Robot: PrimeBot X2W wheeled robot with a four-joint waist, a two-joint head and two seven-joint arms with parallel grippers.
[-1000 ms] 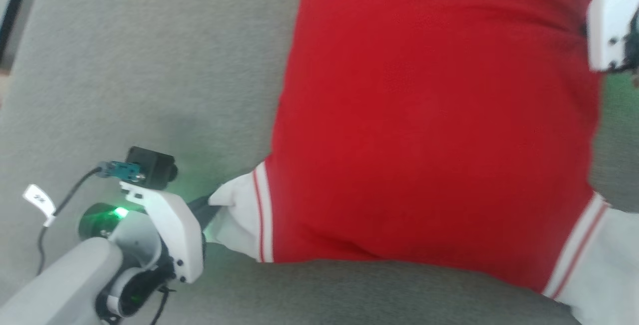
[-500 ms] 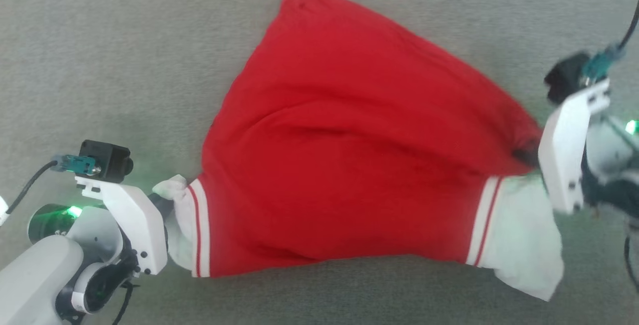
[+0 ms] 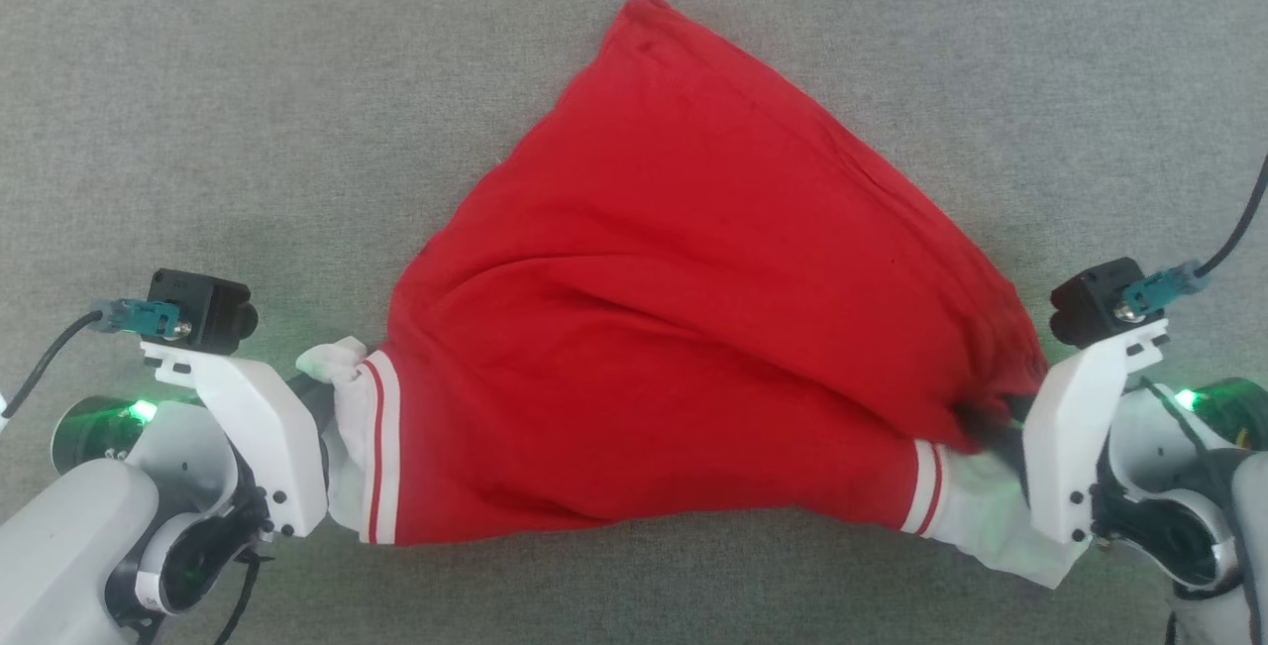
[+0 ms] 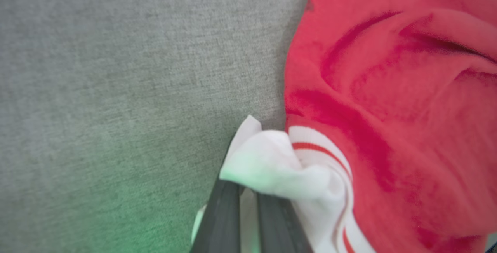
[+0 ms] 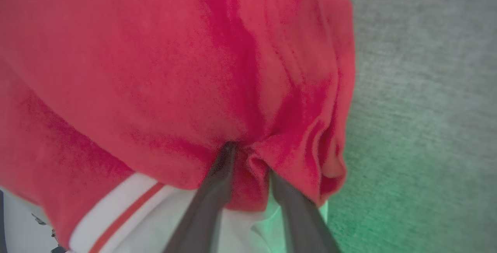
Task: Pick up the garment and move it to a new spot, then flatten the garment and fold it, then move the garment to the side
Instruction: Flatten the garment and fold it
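A: Which step?
B: Flattening. The garment (image 3: 693,328) lies spread on the grey surface (image 3: 198,80). The left gripper (image 3: 315,395) has its jaws clenched on a white sleeve end (image 4: 268,163).
A: And the right gripper (image 5: 250,161)?
B: Its jaws are parted around red cloth, so its hold can't be told. The next move likely calls for letting go and smoothing.

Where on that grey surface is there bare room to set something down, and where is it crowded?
Free: the grey surface either side of the far tip of the garment, and a narrow strip along its near edge. Crowded: the middle, where it spreads between the left pincer and right pincer.
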